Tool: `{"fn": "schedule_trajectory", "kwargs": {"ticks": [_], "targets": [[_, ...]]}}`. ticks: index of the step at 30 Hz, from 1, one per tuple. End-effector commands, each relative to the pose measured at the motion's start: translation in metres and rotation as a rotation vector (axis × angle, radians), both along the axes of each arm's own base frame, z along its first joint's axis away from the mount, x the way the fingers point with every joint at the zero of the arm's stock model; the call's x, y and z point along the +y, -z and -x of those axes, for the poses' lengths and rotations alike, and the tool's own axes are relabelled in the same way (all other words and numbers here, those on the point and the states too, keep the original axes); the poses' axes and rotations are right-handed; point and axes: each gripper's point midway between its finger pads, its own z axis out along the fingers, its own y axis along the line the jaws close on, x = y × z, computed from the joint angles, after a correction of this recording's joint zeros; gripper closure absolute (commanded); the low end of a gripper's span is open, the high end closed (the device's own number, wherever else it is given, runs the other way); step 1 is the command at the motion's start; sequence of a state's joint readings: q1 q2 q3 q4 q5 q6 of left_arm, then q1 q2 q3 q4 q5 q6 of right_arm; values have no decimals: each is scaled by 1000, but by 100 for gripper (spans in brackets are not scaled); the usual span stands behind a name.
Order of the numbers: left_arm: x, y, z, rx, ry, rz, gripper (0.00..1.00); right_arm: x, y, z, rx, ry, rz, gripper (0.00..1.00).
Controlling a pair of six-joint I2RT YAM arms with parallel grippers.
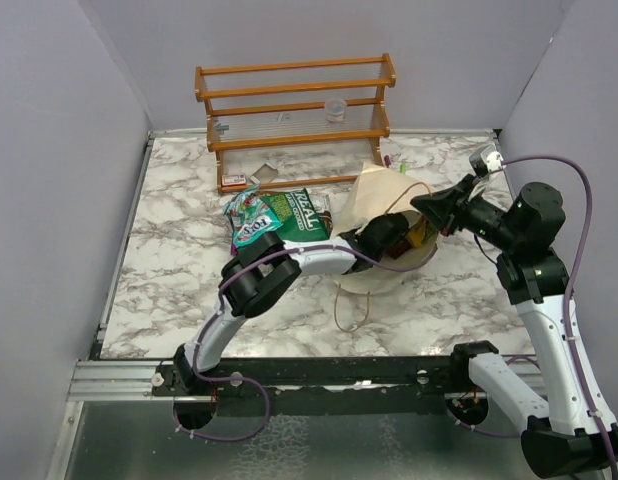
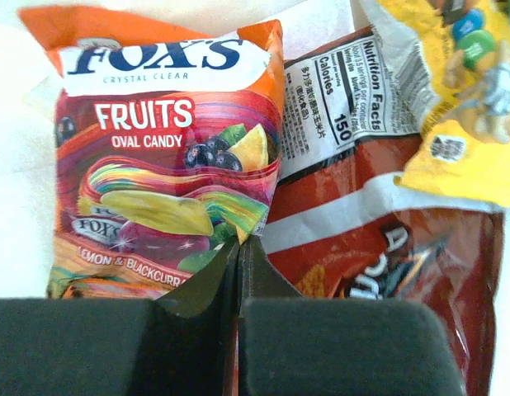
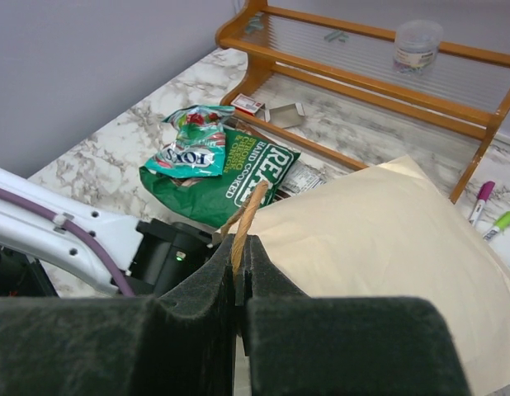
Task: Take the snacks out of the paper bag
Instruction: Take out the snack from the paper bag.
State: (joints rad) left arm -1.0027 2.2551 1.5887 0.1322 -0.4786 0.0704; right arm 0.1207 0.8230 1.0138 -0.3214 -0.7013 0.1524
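The cream paper bag (image 1: 374, 190) lies on the marble table with its mouth toward my left arm. My left gripper (image 2: 240, 243) is inside the bag. It is shut on the lower corner of a red-orange Fox's Fruits packet (image 2: 164, 148). A dark red packet (image 2: 379, 247) and a yellow packet (image 2: 461, 107) lie beside it. My right gripper (image 3: 241, 243) is shut on the bag's tan handle (image 3: 251, 210) and holds it up. In the top view the right gripper (image 1: 421, 208) is at the bag's right side. A light green packet (image 1: 251, 215) and a dark green packet (image 1: 294, 212) lie outside the bag, to its left.
A wooden slatted rack (image 1: 294, 110) stands at the back with a small plastic cup (image 1: 335, 108) on it. Pens (image 3: 484, 200) lie behind the bag. A small red box (image 3: 248, 104) lies by the rack's foot. The bag's other handle loop (image 1: 354, 310) trails toward the front.
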Motion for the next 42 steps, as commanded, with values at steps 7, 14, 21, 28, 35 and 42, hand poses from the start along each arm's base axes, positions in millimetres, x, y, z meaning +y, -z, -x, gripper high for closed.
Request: {"fn": "schedule_trajectory", "kwargs": {"ticks": [7,14,21,28,35,42], "targets": [[0,-86,40,22,89,173,100,2,-21,6,-72,-16,-16,98],[1,-104,75,85,173,248,100,1,-19,6,-71,-10,-15,98],[8,-122,109,149,265,340,100,1,-17,5,-70,-7,-12,98],[10,-84,118,227,270,273,100,1,-17,6,-73,-10,-15,98],[7,-42,122,213,262,120,74,-1,-20,8,-82,2,-8,98],[8,-27,121,189,246,77,53,0,-22,9,-85,-3,-11,98]]}}
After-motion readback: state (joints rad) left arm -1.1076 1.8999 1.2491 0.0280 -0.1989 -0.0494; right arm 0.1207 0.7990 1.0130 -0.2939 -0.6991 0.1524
